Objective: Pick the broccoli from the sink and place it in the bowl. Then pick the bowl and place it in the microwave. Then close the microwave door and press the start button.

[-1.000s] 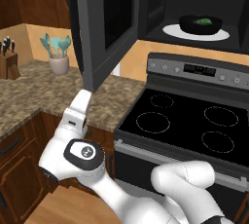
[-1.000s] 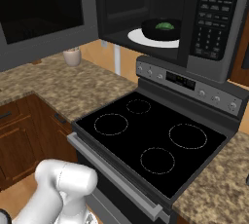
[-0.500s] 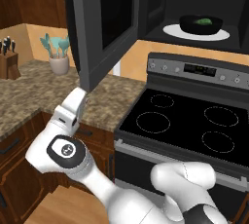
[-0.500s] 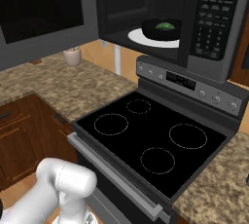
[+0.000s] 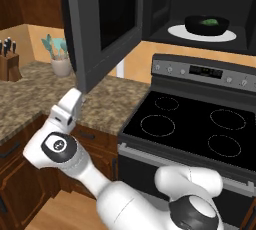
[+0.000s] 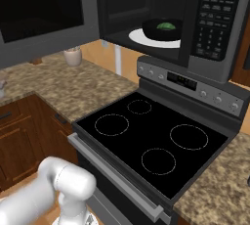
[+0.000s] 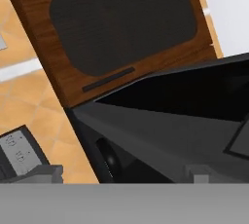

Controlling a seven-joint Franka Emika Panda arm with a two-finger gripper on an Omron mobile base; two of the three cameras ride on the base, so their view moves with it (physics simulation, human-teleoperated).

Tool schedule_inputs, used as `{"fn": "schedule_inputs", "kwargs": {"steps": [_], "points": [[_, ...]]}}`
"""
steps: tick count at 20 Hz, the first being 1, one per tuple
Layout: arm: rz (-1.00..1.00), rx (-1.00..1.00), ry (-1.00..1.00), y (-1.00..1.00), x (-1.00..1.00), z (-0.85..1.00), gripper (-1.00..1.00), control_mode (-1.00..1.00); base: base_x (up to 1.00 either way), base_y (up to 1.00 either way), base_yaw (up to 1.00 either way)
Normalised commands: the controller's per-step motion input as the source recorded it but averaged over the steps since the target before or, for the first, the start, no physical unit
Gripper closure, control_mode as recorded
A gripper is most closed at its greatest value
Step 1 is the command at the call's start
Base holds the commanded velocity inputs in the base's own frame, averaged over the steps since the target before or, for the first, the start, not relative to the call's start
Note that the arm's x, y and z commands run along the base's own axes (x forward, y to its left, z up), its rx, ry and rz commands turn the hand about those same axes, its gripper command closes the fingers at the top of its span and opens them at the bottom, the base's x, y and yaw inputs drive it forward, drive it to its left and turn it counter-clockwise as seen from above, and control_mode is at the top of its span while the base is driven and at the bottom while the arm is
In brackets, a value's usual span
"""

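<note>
The microwave (image 6: 215,23) stands open above the stove. Inside, the black bowl (image 5: 206,25) (image 6: 163,29) rests on the white turntable plate (image 5: 180,31) (image 6: 139,36), and the green broccoli (image 5: 210,22) (image 6: 167,25) lies in the bowl. The microwave door (image 5: 105,24) (image 6: 39,13) (image 7: 160,121) is swung wide to the left. My gripper (image 5: 76,95) (image 7: 121,174) points up just under the door's lower outer corner, open, with nothing between its fingers. The sink is out of view.
A black stove (image 5: 190,124) (image 6: 151,131) with burner rings sits below the microwave. On the granite counter (image 5: 30,94) to the left stand a knife block (image 5: 7,64) and a utensil jar (image 5: 60,64) (image 6: 73,55). A wooden cabinet door (image 7: 116,33) hangs above.
My arm has swung a little to the left, carrying the gripper leftward under the door's lower edge. The door has swung a little further open; the bowl and broccoli have not moved.
</note>
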Motion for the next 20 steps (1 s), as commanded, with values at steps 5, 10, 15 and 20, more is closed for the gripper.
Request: {"fn": "schedule_inputs", "kwargs": {"steps": [5, 10, 15, 20], "points": [[0.00, 0.00, 0.04, 0.06, 0.56, -0.25, -1.00, -1.00, 0.00, 0.00, 0.00], [0.00, -0.03, 0.09, 0.05, 0.57, -0.31, -1.00, -1.00, 0.00, 0.00, 0.00], [0.02, -0.07, 0.16, 0.00, 0.36, -0.66, -1.00, -1.00, 0.00, 0.00, 0.00], [0.01, 0.01, -0.02, 0.00, 0.42, 0.09, -1.00, -1.00, 0.00, 0.00, 0.00]]}}
